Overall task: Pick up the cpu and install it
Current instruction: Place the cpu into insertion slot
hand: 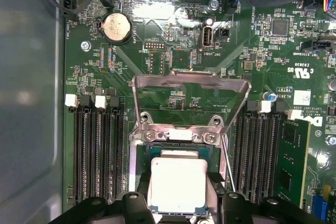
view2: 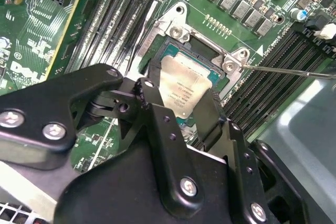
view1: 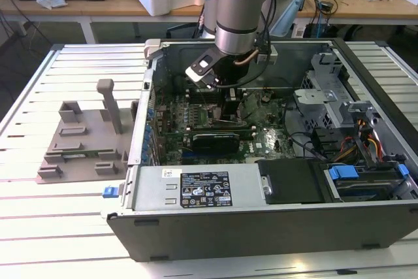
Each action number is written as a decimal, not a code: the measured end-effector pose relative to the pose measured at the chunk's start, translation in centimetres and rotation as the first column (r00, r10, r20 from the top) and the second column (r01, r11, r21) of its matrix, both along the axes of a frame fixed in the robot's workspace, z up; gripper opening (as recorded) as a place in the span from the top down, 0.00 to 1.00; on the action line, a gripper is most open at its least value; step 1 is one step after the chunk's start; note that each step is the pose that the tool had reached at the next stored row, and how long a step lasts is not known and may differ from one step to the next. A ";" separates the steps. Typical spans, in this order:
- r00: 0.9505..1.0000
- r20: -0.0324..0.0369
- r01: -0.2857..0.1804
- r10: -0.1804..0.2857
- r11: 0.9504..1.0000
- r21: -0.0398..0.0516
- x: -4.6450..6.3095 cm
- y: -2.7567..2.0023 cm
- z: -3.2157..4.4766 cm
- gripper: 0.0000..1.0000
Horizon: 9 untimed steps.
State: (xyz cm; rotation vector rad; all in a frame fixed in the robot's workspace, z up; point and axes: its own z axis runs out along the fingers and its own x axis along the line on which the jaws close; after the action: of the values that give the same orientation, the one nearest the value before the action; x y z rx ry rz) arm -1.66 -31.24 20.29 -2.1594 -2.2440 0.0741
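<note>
Silver-topped cpu point(view2: 185, 88) at the open socket point(hand: 176, 136), black gripper point(view2: 181, 98) clamped on its opposite edges, metal retention frame point(hand: 189, 80) raised

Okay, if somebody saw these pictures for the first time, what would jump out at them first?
The robot arm reaching down into the open computer case in the exterior view. In both wrist views, the black gripper is closed on the shiny silver cpu right over the motherboard socket, whose metal load plate stands swung open.
</note>
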 end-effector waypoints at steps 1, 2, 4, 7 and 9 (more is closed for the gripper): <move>1.000 0.000 0.000 0.000 1.000 0.000 0.0 0.00 -0.01 0.50; 1.000 0.000 0.000 0.000 1.000 0.000 0.0 0.00 -0.01 0.50; 1.000 0.000 0.000 0.000 1.000 0.000 0.0 -0.01 -0.02 0.50; 1.000 0.000 0.000 0.000 1.000 0.000 0.0 -0.02 -0.01 0.42; 1.000 0.000 0.000 0.000 1.000 0.000 0.0 -0.02 -0.01 0.42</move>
State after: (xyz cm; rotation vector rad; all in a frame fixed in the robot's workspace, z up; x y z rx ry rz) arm -1.65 -31.26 20.28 -2.1593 -2.2439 0.0736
